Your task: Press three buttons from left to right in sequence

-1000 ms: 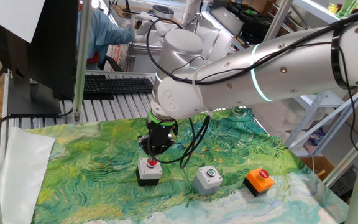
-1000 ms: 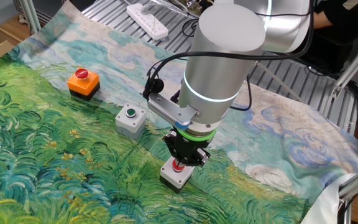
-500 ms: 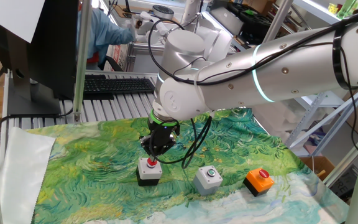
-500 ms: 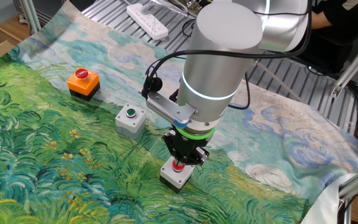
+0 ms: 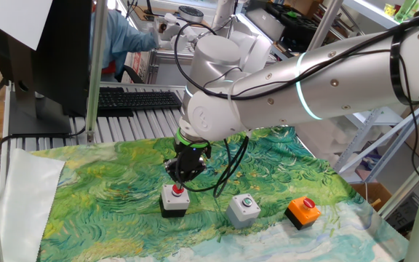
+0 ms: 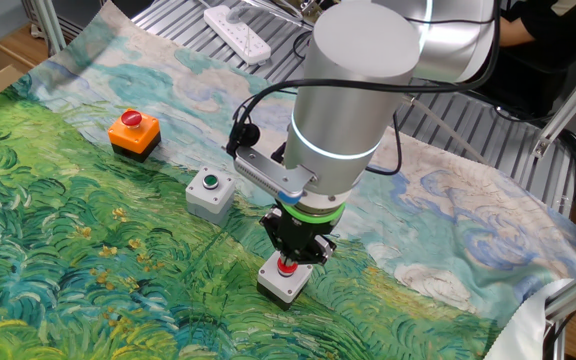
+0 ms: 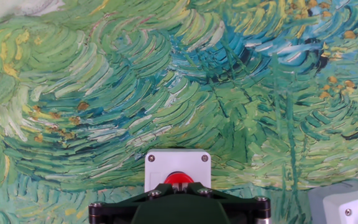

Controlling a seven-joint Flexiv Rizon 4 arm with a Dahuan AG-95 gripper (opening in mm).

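Three button boxes stand in a row on the painted cloth. The black-and-white box with the red button [image 5: 174,201] is at the left, the grey box with the green button [image 5: 244,209] in the middle, the orange box with the red button [image 5: 302,211] at the right. My gripper [image 5: 182,180] points straight down over the black-and-white box [image 6: 284,283], its tip at or just above the red button. In the hand view the fingertips [image 7: 178,185] touch each other in front of that button, with the white lid [image 7: 178,163] behind. The grey box [image 6: 210,190] and orange box [image 6: 134,132] stand apart from it.
The green and blue painted cloth [image 5: 108,196] covers the table. A keyboard [image 5: 137,99] lies on the metal rollers behind it, a white power strip [image 6: 238,30] at the far edge. A person in blue [image 5: 118,40] sits behind. A corner of the grey box [image 7: 344,202] shows at the hand view's lower right.
The arm and gripper have shifted very slightly sideways over the black-and-white box. The boxes have not moved.
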